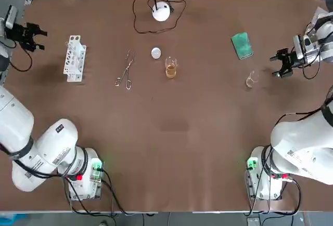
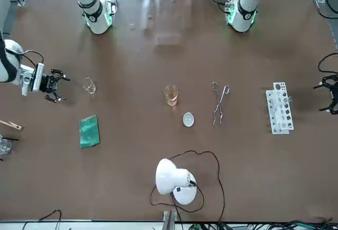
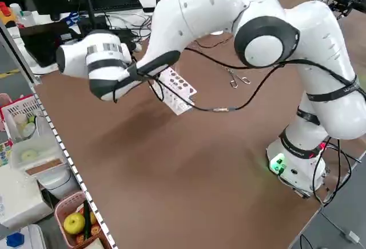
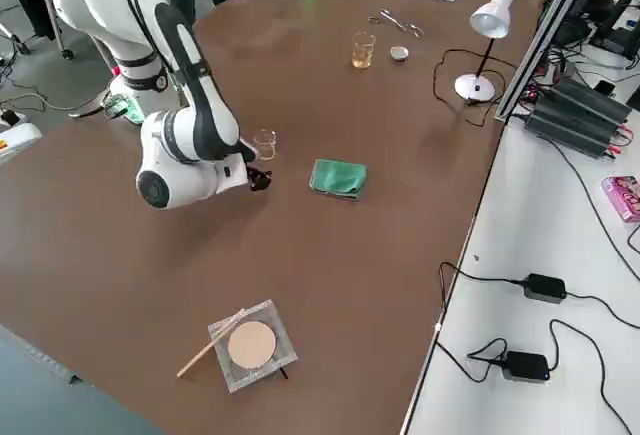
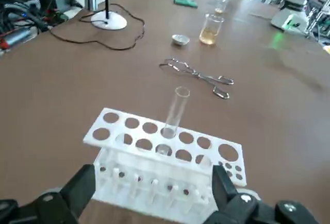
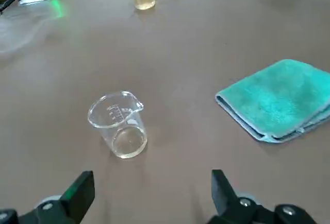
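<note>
While I look down from overhead, the left gripper [image 1: 32, 35] hangs at the table's left edge with its fingers spread wide, near the test tube rack [image 1: 74, 58] but not touching it. The right gripper [image 1: 281, 65] sits at the right edge, equally wide, with the small beaker [image 1: 252, 79] near it and the green cloth [image 1: 241, 45] a little farther back. Mid-table I see the tongs [image 1: 125, 70], the white dish [image 1: 156, 53] and the amber beaker [image 1: 170, 68], and the lamp [image 1: 161, 12] stands behind them.

From the front, the right gripper [image 2: 57, 86] points at the small beaker [image 2: 89, 85], with open table between them.

On my left wrist camera, the rack lies just ahead of the open fingers [image 5: 82, 183], and one test tube [image 5: 175, 112] leans in a middle hole.

On my right wrist camera, the small beaker stands upright ahead of the spread fingers [image 6: 219, 183], untouched, and the folded cloth lies beside it.

From the right side, the right gripper holds nothing.
</note>
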Robot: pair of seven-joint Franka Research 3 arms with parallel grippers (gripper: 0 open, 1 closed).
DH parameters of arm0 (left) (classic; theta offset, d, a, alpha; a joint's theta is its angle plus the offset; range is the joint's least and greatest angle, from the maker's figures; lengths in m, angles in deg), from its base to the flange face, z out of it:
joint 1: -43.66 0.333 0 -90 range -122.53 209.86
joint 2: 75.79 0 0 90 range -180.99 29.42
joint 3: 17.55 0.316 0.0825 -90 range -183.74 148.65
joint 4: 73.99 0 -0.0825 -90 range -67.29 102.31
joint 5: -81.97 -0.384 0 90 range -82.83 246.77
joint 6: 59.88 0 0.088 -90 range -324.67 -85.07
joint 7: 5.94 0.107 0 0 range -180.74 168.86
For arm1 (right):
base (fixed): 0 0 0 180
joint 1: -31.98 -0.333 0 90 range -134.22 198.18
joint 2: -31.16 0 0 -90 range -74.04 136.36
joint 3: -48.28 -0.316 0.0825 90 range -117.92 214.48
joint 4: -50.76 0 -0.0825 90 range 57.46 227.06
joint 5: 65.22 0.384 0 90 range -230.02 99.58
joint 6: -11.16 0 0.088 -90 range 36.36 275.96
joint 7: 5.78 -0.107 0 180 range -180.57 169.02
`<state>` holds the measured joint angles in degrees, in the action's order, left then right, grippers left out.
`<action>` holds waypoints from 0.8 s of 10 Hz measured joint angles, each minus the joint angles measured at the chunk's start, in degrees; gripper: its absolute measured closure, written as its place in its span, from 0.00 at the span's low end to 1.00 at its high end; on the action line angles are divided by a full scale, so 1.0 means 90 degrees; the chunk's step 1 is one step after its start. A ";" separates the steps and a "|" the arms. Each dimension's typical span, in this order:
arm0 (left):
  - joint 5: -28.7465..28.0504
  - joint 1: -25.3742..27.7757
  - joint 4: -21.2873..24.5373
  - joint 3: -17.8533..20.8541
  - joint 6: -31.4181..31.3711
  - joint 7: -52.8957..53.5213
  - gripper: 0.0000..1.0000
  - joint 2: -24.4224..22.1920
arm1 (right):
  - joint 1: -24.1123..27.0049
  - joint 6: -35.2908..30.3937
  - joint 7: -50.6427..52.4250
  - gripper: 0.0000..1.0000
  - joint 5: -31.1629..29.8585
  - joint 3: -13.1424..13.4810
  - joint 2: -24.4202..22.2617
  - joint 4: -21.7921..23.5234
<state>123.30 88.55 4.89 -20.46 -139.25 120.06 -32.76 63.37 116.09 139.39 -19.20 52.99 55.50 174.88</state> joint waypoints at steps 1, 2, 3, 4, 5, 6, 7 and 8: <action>0.0129 -0.0004 0.0010 -0.0098 0.0025 0.0165 0.01 0.0157 | 0.0054 0.0001 0.0255 0.00 0.0011 0.0000 0.0056 0.0083; 0.0286 -0.0007 0.0061 -0.0165 0.0060 0.0403 0.01 0.0241 | 0.0111 0.0000 0.0505 0.00 0.0014 0.0001 0.0122 0.0157; 0.0497 -0.0010 0.0191 -0.0189 0.0090 0.0676 0.01 0.0265 | 0.0146 -0.0002 0.0711 0.00 0.0016 0.0001 0.0232 0.0200; 0.0710 -0.0008 0.0344 -0.0196 0.0106 0.0862 0.03 0.0266 | 0.0173 -0.0002 0.0820 0.00 0.0018 0.0001 0.0372 0.0225; 0.0865 -0.0007 0.0478 -0.0216 0.0119 0.0920 0.03 0.0271 | 0.0221 -0.0008 0.0886 0.00 0.0020 0.0000 0.0487 0.0261; 0.0927 -0.0010 0.0607 -0.0252 0.0119 0.0937 0.05 0.0290 | 0.0269 -0.0034 0.0981 0.00 0.0033 -0.0001 0.0604 0.0298; 0.0963 -0.0009 0.0728 -0.0277 0.0119 0.1032 0.06 0.0339 | 0.0281 -0.0058 0.1117 0.00 0.0081 -0.0004 0.0745 0.0321; 0.1036 -0.0007 0.0856 -0.0284 0.0120 0.1150 0.14 0.0400 | 0.0281 -0.0062 0.1152 0.00 0.0137 -0.0029 0.0882 0.0329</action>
<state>132.63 88.48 12.60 -23.01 -138.17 130.41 -29.16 65.89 115.53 149.76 -17.96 52.72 63.44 177.84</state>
